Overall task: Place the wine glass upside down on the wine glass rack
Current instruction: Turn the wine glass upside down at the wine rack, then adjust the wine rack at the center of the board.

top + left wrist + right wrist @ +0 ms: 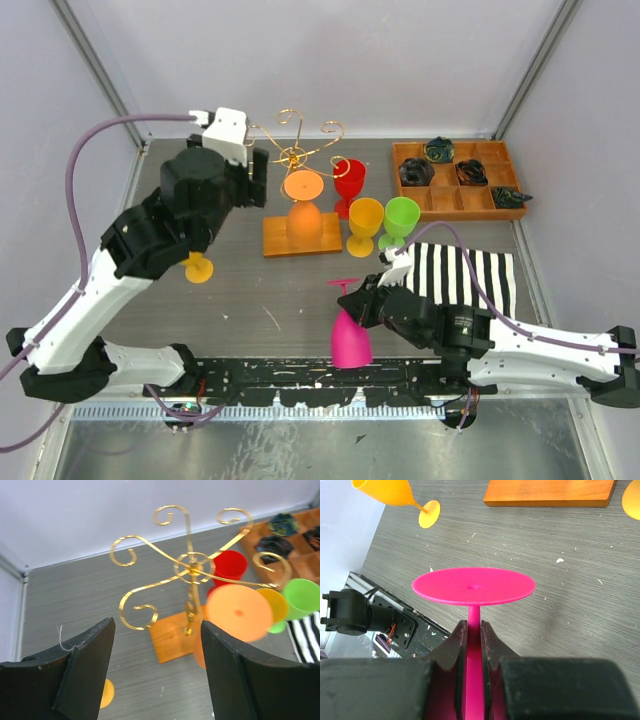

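The gold wire wine glass rack (293, 155) (191, 567) stands on its wooden base (280, 238) at the back centre. An orange wine glass (304, 220) (238, 612) hangs upside down on it, foot up. My left gripper (256, 178) (157, 625) is open and empty, just left of the rack's arms. My right gripper (362, 300) (474, 627) is shut on the stem of a pink wine glass (350, 340) (473, 586), held bowl down near the table's front edge.
Red (349, 180), yellow (365, 222) and green (401, 218) glasses stand right of the rack. An orange-yellow glass (199, 268) (390, 490) sits under the left arm. A compartmented wooden tray (455, 205) is at the back right, with a striped cloth (470, 275) in front of it.
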